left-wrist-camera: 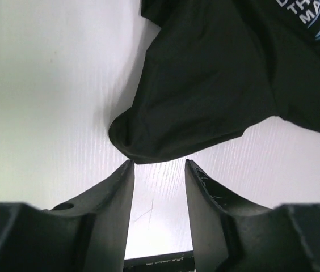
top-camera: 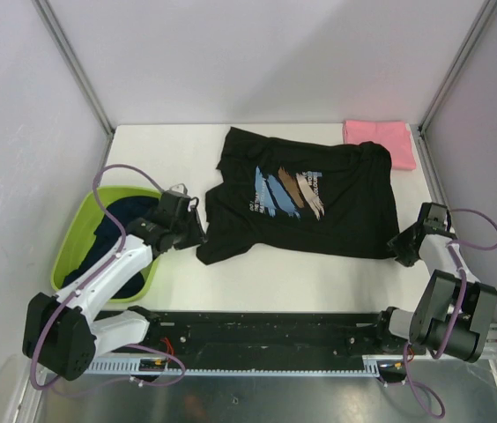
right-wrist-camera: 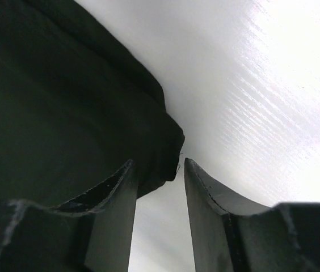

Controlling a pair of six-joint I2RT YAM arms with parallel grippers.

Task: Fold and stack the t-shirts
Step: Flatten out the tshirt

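A black t-shirt (top-camera: 310,207) with a blue, brown and white brush-stroke print lies spread face up on the white table. My left gripper (top-camera: 197,233) is open at its near left corner. In the left wrist view the corner of the black shirt (left-wrist-camera: 205,96) lies just beyond the open left gripper (left-wrist-camera: 158,162). My right gripper (top-camera: 397,248) is open at the near right corner. In the right wrist view the black shirt's (right-wrist-camera: 63,107) corner reaches between the tips of the right gripper (right-wrist-camera: 157,162). A folded pink shirt (top-camera: 379,143) lies at the back right. Dark navy shirts (top-camera: 134,211) lie in the basin.
The lime-green plastic basin (top-camera: 68,242) stands at the table's left, beside the left arm. Grey walls with metal posts close in the table at the back and sides. A black rail runs along the near edge (top-camera: 266,328).
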